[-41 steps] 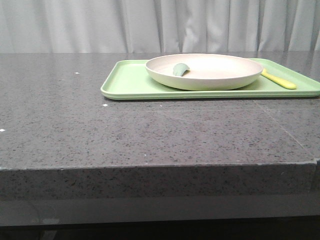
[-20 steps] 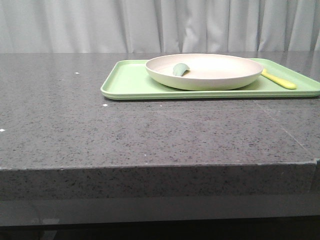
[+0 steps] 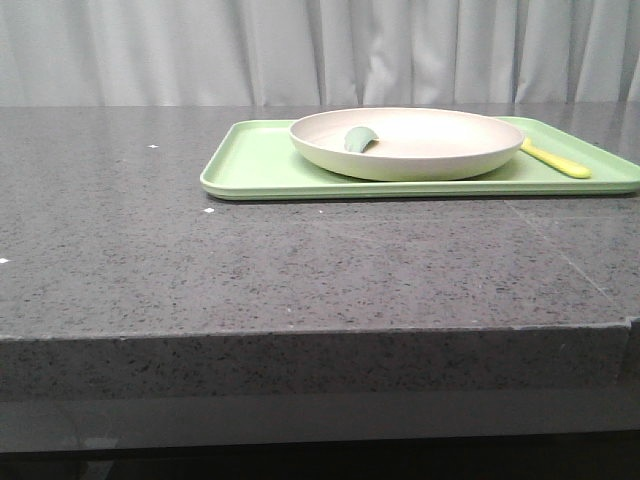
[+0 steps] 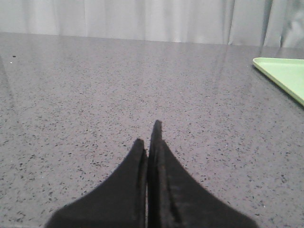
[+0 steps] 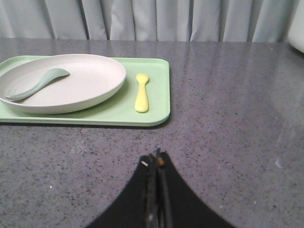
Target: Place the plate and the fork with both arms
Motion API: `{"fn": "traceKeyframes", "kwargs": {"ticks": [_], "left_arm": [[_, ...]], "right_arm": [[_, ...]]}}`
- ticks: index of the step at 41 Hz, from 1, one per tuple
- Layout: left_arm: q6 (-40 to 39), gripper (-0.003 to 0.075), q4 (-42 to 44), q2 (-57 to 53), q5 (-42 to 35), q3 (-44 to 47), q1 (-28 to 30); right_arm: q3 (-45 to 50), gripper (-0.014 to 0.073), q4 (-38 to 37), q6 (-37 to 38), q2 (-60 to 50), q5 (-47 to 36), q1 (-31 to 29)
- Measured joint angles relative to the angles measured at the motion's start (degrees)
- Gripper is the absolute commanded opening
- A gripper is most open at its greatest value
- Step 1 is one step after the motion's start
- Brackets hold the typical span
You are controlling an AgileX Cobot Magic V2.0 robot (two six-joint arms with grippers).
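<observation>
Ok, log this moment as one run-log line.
plate: on tray | fork: on tray beside plate | spoon: in plate | left end effector: shut, empty | right end effector: shut, empty

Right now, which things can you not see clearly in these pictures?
- Fork: front view, its near end hidden behind the plate; tines too small in right wrist view.
- Spoon: front view, handle hidden by plate rim.
- Tray: left wrist view, only a corner, cut by edge.
</observation>
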Motion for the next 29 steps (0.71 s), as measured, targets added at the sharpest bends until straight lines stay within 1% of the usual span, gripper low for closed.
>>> {"fn": "traceKeyframes", "kwargs": {"ticks": [5, 12, 18, 29], "left_arm": [[0.00, -0.0018, 0.00, 0.00, 0.00, 0.00, 0.00], [0.00, -0.0018, 0.00, 0.00, 0.00, 0.00, 0.23], [0.00, -0.0018, 0.00, 0.00, 0.00, 0.00, 0.23], [0.00, -0.0018, 0.00, 0.00, 0.00, 0.00, 0.23]], "right_arm": [[5.79, -0.0116, 0.00, -0.08, -2.79, -2.74, -0.53], [11.24, -0.0116, 1.49, -0.08, -6.03, -3.49, -0.53], [11.94, -0.0116, 2.46, -0.08, -7.90, -3.07, -0.53], [11.94, -0.0116, 2.46, -0.08, -8.00, -2.86, -0.53]]}}
